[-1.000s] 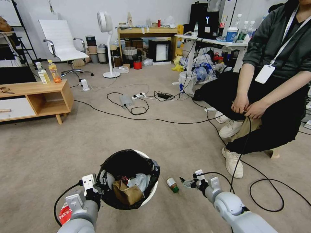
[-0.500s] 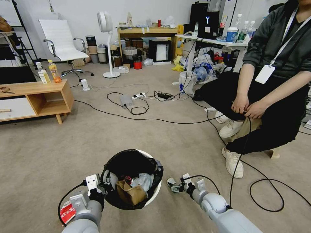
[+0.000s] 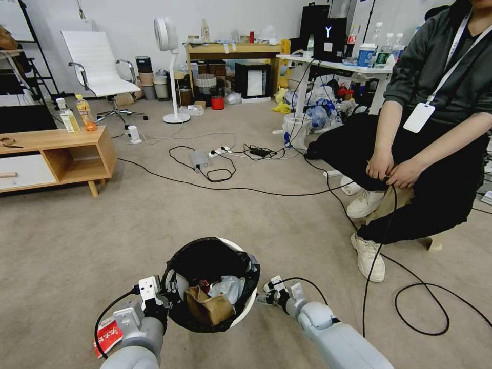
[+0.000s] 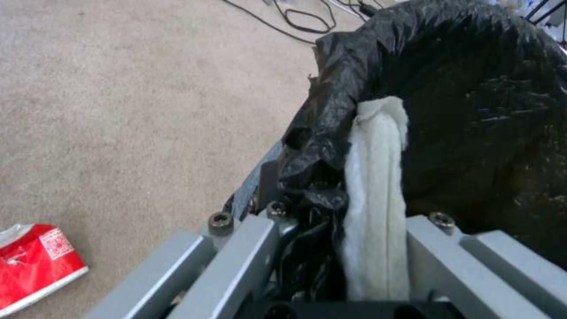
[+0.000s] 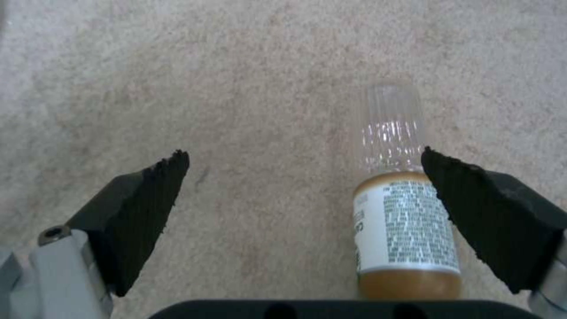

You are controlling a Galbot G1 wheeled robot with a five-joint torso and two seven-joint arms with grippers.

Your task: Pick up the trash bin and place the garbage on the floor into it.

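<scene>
The trash bin (image 3: 241, 307), white with a black bag over its rim, hangs low over the floor (image 3: 128, 225). My left gripper (image 3: 166, 291) is shut on its near-left rim (image 4: 378, 186). Inside lie a brown paper bag (image 3: 205, 306), white tissues (image 3: 228, 287) and something red (image 3: 203, 283). My right gripper (image 3: 264, 297) is down at the carpet just right of the bin, open (image 5: 302, 157). A clear bottle (image 5: 407, 221) with a white label lies on the carpet between its fingers, close against one pad (image 5: 472, 204). A red-and-white snack wrapper (image 3: 107, 335) (image 4: 35, 261) lies beside my left arm.
A seated person's shoes (image 3: 366, 256) and looping black cables (image 3: 410, 307) are to the right. A low wooden cabinet (image 3: 56, 154) with upright drink bottles (image 3: 84, 114) stands at the left. More cables (image 3: 215, 174), a fan (image 3: 171, 77) and desks lie farther back.
My right gripper has come down and left towards the bin and now straddles the bottle, which it hides in the head view. The bin and left arm have shifted slightly right.
</scene>
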